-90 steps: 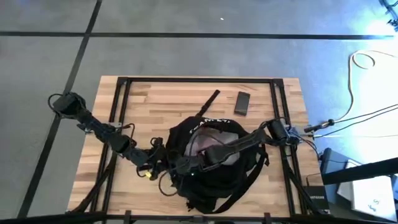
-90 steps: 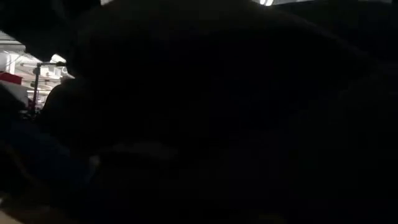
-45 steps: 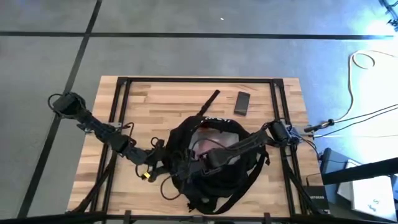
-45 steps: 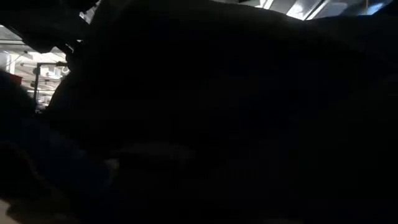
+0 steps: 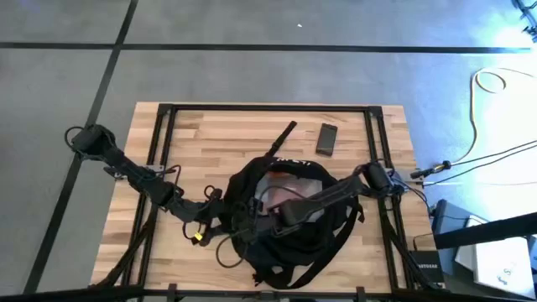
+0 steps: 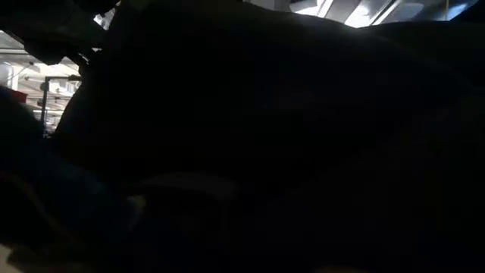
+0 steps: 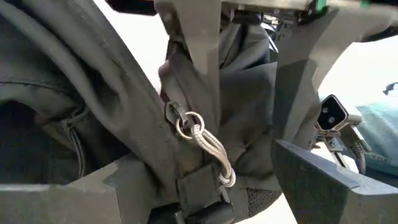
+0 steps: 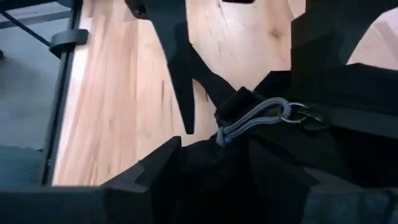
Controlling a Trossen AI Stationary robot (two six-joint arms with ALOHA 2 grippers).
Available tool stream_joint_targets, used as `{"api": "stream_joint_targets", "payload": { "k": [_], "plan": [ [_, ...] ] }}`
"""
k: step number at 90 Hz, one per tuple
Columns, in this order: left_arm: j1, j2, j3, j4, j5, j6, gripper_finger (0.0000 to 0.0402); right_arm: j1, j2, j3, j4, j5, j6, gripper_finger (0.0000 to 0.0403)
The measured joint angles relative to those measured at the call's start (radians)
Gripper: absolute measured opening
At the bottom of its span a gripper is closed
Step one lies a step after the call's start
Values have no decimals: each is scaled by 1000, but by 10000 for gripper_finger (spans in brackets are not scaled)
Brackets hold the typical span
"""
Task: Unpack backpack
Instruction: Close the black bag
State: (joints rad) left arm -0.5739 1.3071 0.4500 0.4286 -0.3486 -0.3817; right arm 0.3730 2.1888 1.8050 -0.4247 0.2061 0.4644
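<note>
The black backpack lies on the wooden table toward its near edge. Its top gapes open over pale contents. My left gripper is at the backpack's left rim. My right gripper reaches across the opening from the right and meets the same rim. A zip pull with a metal ring and a grey cord hangs loose on the fabric between the two grippers. The low view shows mostly dark fabric close up. My left gripper has a thick fold of the backpack's rim fabric between its two fingers, beside the zip pull, coming level from the table's left. The backpack's body stays on the table. My right gripper has the same black rim fabric between its fingers, just near the cord pull, reaching from the table's right across the opening. The fabric hides where the pads meet it.
A dark flat phone-like object and a thin black strap of the backpack lie on the table beyond it. The backpack's straps trail toward the near right. Bare wood lies at the far left and far right.
My right gripper has shifted a little toward the table's near edge while staying on the backpack's left rim. The rim fabric has moved with it and the opening shows slightly more of the pale contents at its far side. My left gripper has barely moved.
</note>
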Motion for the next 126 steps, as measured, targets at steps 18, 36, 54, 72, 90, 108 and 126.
{"api": "stream_joint_targets", "payload": {
  "k": [18,36,54,72,90,108,126],
  "plan": [
    [-2,0,1,-16,16,0,278,27,-23,1,47,-154,-40,172],
    [-2,0,1,-29,15,18,278,51,23,2,230,-206,-75,172],
    [-1,0,1,-32,17,13,278,12,94,1,214,-152,16,172],
    [-1,0,1,-32,32,-4,278,7,100,1,128,-121,48,172],
    [-1,0,1,-28,31,1,278,13,99,1,0,17,115,172],
    [0,0,1,-28,30,5,278,14,99,1,-16,124,118,172],
    [0,0,1,-29,27,8,278,15,97,1,-57,213,133,172]
  ]
}}
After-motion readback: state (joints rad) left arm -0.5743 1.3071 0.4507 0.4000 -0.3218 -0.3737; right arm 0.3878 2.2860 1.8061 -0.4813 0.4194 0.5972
